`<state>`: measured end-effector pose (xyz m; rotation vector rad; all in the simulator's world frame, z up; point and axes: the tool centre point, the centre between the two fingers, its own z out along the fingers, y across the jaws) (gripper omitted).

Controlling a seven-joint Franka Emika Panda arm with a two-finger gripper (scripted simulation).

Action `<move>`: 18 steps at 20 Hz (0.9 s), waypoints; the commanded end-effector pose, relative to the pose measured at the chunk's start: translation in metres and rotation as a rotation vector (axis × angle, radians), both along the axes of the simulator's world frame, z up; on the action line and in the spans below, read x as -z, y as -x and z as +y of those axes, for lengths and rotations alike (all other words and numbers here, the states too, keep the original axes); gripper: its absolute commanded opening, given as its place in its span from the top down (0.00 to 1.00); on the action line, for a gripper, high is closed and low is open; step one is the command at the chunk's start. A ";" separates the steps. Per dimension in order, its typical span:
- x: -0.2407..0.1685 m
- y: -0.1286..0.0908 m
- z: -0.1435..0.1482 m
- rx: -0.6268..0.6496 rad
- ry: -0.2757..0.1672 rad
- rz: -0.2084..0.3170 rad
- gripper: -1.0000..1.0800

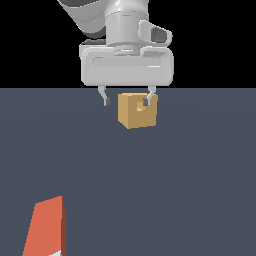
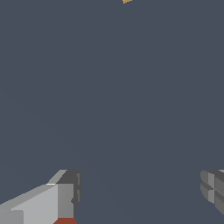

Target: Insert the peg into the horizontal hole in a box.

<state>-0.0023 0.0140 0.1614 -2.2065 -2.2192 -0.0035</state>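
Observation:
The tan box (image 1: pixel 136 114) rests on the dark floor in the middle of the exterior view, and the small square hole (image 1: pixel 141 107) shows in its face. My gripper (image 1: pixel 127 101) hangs open in front of it, holding nothing; one finger overlaps the box in the picture. The peg (image 1: pixel 48 226) lies at the exterior view's lower left, orange-red with a white tip at the frame edge, far from the gripper. In the wrist view my gripper (image 2: pixel 140 194) is spread wide over bare floor. A sliver of the box (image 2: pixel 127 1) and a red bit of the peg (image 2: pixel 65 221) show at the edges.
A flat dark blue-grey floor (image 1: pixel 190 190) extends around the box and the peg. Beyond its far edge the background is black. No other objects are visible.

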 end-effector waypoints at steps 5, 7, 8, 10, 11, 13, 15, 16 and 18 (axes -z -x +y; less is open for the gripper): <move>0.001 0.002 -0.003 -0.005 0.000 0.000 0.04; 0.003 0.004 -0.007 -0.012 0.000 0.000 0.04; 0.004 0.005 -0.010 -0.016 0.000 0.000 0.04; 0.006 0.008 -0.016 -0.027 0.001 -0.001 0.04; 0.007 0.010 -0.020 -0.033 0.001 -0.001 0.04; 0.010 0.014 -0.028 -0.047 0.001 -0.001 0.04; 0.014 0.019 -0.038 -0.063 0.001 -0.001 0.04; 0.016 0.021 -0.044 -0.073 0.001 -0.001 0.04; 0.020 0.026 -0.056 -0.093 0.002 -0.002 0.04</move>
